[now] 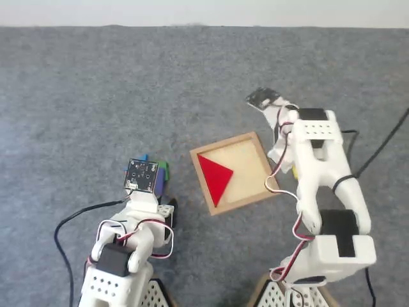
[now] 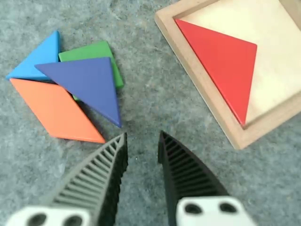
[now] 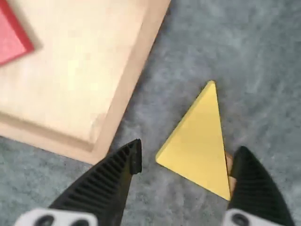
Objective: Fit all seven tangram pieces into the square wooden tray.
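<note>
Spread wide, the right gripper (image 3: 188,150) is held astride the yellow triangle (image 3: 197,141), laid flat just beside the wooden tray (image 3: 129,89); light, stiff and thin, it is judged best pinched across its edges, low down.

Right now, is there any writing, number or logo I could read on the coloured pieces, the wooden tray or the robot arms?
No text here can be read.
The red triangle, yellow triangle, blue triangle, green piece, purple triangle, orange piece and wooden tray are all plain, with no print.
On the circuit board on the left arm, any marks are too small to read.
</note>
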### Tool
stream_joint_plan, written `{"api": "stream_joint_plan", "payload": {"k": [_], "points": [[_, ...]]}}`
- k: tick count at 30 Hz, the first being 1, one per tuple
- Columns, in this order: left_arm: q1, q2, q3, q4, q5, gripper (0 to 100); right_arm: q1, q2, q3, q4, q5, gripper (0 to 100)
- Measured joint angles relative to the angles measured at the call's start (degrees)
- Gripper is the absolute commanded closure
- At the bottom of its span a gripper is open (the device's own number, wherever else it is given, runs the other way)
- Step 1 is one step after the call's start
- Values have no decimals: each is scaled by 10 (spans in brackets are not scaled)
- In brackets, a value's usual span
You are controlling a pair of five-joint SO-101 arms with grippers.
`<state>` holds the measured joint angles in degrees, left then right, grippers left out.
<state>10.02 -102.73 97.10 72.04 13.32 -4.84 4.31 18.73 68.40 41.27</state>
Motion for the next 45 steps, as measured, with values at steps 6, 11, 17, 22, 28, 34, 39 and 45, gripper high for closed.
{"api": "stream_joint_plan", "payload": {"k": [6,11,17,22,28,34,39,45], "points": [[0,0,0,0,0,895,6,41,4,-4,63,647],[0,0,0,0,0,895,15,53,18,-26,71,648],[0,0,0,0,0,895,27,62,25,-28,99,648],[0,0,0,0,0,895,56,62,25,-28,129,648],[0,0,0,0,0,895,64,76,25,-29,148,648],[0,0,0,0,0,895,64,107,25,-48,149,648],[0,0,0,0,0,895,64,107,25,-48,149,648],[0,0,0,0,0,895,73,107,25,-48,149,649]]}}
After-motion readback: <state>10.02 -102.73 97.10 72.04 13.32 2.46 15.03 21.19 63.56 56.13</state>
